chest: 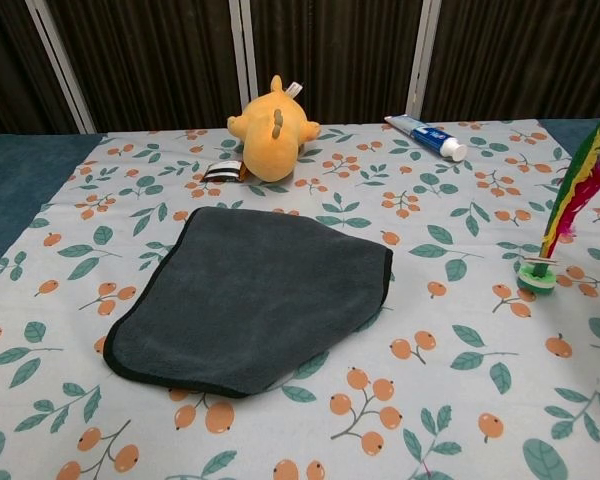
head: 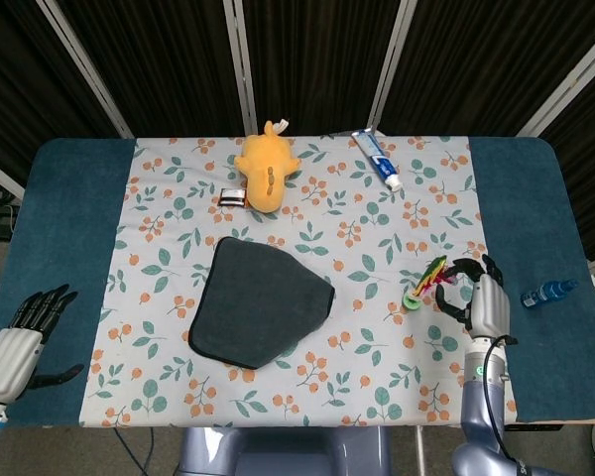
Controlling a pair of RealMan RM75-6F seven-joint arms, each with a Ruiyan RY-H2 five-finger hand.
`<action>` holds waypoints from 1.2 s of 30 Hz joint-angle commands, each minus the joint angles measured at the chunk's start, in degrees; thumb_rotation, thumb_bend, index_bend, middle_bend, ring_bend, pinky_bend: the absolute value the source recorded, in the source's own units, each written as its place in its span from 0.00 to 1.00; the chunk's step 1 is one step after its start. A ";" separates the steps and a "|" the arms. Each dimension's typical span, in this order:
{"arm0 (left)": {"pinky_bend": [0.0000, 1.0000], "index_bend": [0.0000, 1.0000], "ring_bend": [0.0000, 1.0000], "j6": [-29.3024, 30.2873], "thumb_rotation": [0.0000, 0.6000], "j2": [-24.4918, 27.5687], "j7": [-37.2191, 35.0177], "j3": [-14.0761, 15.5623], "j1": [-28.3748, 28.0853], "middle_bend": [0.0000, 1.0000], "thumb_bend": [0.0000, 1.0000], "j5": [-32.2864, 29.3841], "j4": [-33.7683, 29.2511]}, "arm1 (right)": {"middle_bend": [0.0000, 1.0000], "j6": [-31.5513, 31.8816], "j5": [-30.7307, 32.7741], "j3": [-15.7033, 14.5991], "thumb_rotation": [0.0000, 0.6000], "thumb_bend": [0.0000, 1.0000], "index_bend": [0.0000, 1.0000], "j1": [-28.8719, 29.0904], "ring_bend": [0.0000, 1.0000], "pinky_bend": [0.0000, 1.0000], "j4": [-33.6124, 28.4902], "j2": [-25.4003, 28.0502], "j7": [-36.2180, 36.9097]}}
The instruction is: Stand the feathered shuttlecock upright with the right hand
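Note:
The feathered shuttlecock (head: 424, 283) stands on its green base (chest: 535, 275) at the right of the flowered cloth. Its red, yellow and green feathers (chest: 577, 190) rise and lean to the right. My right hand (head: 481, 297) is just right of it, fingers curved and apart. The fingertips (head: 458, 268) are close to the feather tips, and nothing is gripped. The chest view shows only a bit of this hand's fingers, at the right edge. My left hand (head: 20, 332) hovers with spread fingers above the blue table cover at the lower left, holding nothing.
A dark grey cloth (head: 263, 302) lies in the middle. At the back are a yellow plush toy (head: 266, 167), a small black-and-white object (head: 233, 197) and a toothpaste tube (head: 378, 159). A small blue bottle (head: 547, 293) lies right of my right hand.

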 commanded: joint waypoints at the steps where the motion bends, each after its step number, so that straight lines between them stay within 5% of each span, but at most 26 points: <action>1: 0.00 0.00 0.00 0.01 1.00 0.01 -0.04 0.00 0.00 0.00 0.18 0.01 -0.01 | 0.14 0.60 -0.99 -0.71 1.00 0.34 0.34 -0.80 0.00 0.00 -1.14 0.53 0.43; 6: 0.00 0.00 0.00 0.07 1.00 0.00 -0.06 -0.02 0.02 0.00 0.18 0.03 -0.02 | 0.04 0.98 -2.84 -2.08 1.00 0.28 0.16 -1.99 0.00 0.00 -3.32 1.78 0.82; 12: 0.00 0.00 0.00 0.23 0.99 0.00 -0.08 -0.04 0.08 0.00 0.18 0.08 0.03 | 0.02 1.82 -5.45 -3.74 1.00 0.25 0.14 -3.95 0.00 0.00 -5.77 4.63 1.18; 21: 0.00 0.00 0.00 0.68 0.99 -0.20 0.54 -0.05 0.19 0.00 0.18 0.53 0.49 | 0.00 0.16 -16.15 -9.45 1.00 0.19 0.09 -8.79 0.00 0.00 -6.41 16.17 4.30; 29: 0.00 0.00 0.00 2.14 0.99 -0.89 3.22 -0.30 0.46 0.00 0.18 1.71 1.79 | 0.00 3.42 -41.50 -21.00 1.00 0.14 0.01 -13.88 0.00 0.00 8.69 23.57 5.50; 36: 0.00 0.00 0.00 2.60 0.99 -1.40 6.04 -0.65 0.64 0.00 0.18 1.60 2.53 | 0.00 4.91 -48.18 -24.54 1.00 0.14 0.00 -16.00 0.00 0.00 13.09 23.16 5.68</action>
